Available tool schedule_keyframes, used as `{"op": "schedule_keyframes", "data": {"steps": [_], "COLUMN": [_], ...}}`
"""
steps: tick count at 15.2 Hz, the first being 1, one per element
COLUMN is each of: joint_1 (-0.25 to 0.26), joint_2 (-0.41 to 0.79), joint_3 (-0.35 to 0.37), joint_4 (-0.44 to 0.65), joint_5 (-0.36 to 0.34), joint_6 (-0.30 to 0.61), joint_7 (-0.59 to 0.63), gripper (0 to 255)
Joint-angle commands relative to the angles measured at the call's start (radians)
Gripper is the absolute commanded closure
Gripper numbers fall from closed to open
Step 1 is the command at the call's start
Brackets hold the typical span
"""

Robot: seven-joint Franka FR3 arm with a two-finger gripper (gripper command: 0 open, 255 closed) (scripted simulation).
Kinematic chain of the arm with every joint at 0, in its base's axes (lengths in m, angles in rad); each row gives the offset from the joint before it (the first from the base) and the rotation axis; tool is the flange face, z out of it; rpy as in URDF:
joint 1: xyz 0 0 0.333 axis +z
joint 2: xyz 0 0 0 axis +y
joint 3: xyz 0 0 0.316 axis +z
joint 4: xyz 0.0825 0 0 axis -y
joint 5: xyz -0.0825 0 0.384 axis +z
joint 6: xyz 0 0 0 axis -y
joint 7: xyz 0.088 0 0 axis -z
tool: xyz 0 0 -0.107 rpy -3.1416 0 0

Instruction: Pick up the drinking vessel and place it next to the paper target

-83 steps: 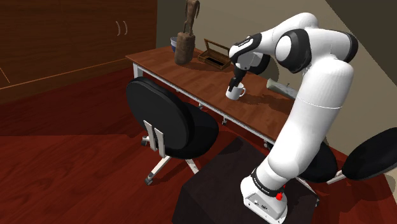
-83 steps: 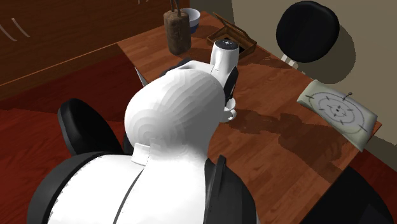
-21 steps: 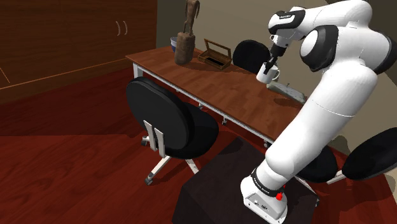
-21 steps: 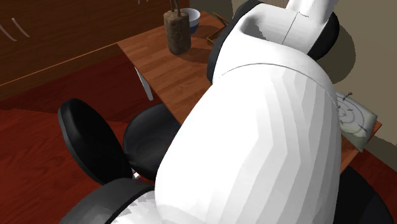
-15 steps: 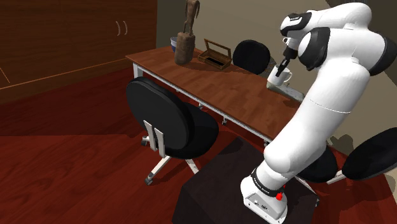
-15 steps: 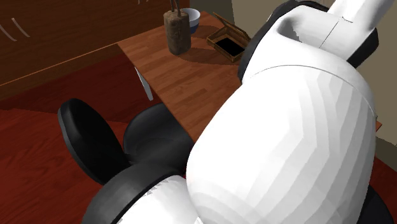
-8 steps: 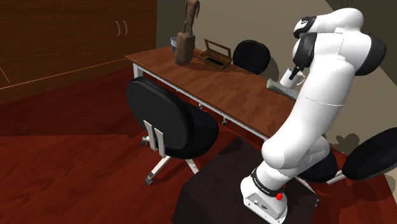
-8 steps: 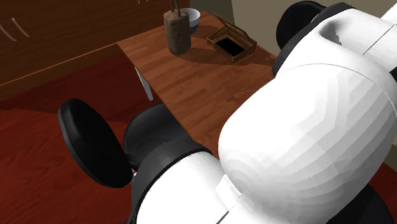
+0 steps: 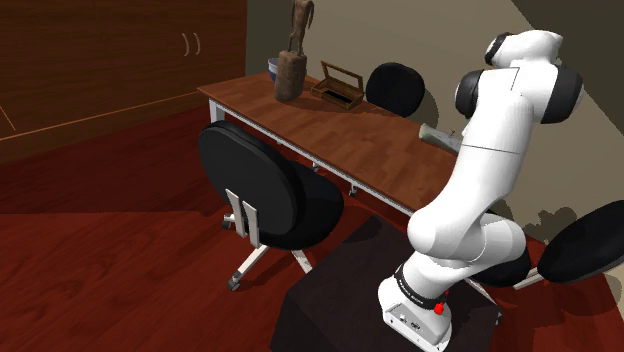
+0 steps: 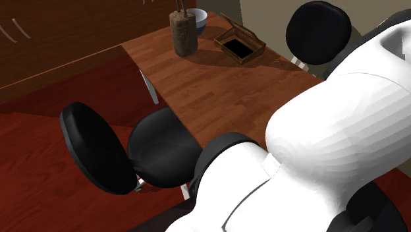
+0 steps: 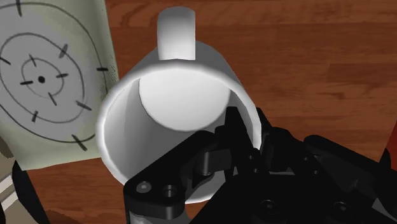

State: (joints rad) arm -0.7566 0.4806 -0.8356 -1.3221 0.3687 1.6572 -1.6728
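A white mug [image 11: 178,95] with its handle pointing away from the hand hangs open-mouthed toward the wrist camera. My gripper [image 11: 240,130] is shut on the mug's wall, one black finger inside the rim and the other outside. Right beside the mug lies the paper target [image 11: 51,83], a pale sheet with black rings, on the wooden table [image 11: 305,63]. In the shoulder view the white arm [image 9: 500,120] stands over the table's far right end, where an edge of the target [image 9: 438,134] pokes out from behind it.
A black office chair [image 9: 265,195] stands at the table's [image 9: 340,135] front, another [image 9: 395,88] behind it, a third [image 9: 585,245] at the shoulder view's right. A wooden tray [image 10: 238,45], a brown sculpture [image 10: 182,33] and a bowl [image 10: 199,18] occupy the table's far end.
The arm has swung further to the shoulder view's right, carrying the mug over the target's end of the table; the mug is now hidden behind the arm there.
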Motion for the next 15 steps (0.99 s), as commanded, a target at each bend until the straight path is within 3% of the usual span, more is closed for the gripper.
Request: {"op": "schedule_keyframes", "data": {"steps": [1, 15], "joint_1": [-0.038, 0.000], "joint_2": [0.024, 0.034], "joint_3": [0.004, 0.014], "joint_4": [0.024, -0.161], "joint_5": [0.017, 0.033], "joint_6": [-0.005, 0.176], "joint_7": [-0.030, -0.055], "gripper": [255, 255]}}
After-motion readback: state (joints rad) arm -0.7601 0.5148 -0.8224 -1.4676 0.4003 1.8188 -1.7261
